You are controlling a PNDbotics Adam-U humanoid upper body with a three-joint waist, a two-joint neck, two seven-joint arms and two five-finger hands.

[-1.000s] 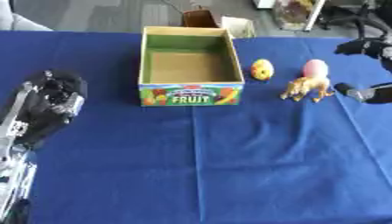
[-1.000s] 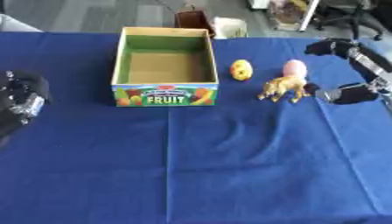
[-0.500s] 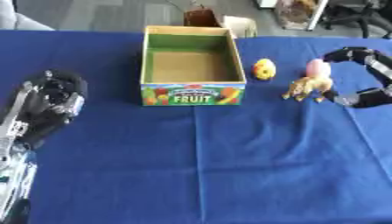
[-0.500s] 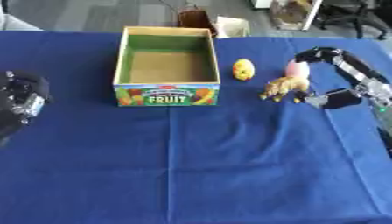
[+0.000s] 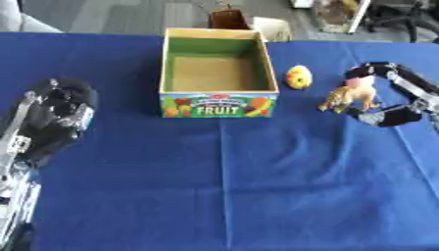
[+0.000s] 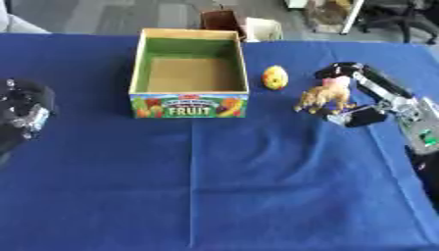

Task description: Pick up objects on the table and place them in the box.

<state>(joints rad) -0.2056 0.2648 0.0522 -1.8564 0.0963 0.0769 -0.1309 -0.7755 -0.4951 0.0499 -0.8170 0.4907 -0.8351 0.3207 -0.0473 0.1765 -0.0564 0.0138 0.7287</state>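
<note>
An open cardboard box (image 5: pixel 218 98) with a green inside and a "FRUIT" label stands at the middle back of the blue table. Right of it lies a small yellow fruit (image 5: pixel 298 77). Further right stands a tan toy animal (image 6: pixel 321 98). A pink thing (image 5: pixel 363 84) shows just behind it, mostly hidden. My right hand (image 6: pixel 377 95) reaches in from the right; its fingers (image 6: pixel 341 68) arch over the pink thing and its thumb (image 6: pixel 353 118) lies in front of the toy, so the toy sits between them. My left hand (image 5: pixel 57 111) rests at the left edge, holding nothing.
Beyond the table's far edge stand a brown bag (image 5: pixel 227 18) and a pale bag (image 5: pixel 271 28) on the floor, with chair legs at the far right. Blue cloth (image 5: pixel 223 186) covers the whole near half of the table.
My right hand has moved left, from beside the toy animal to around it and the pink thing. The left hand has not moved.
</note>
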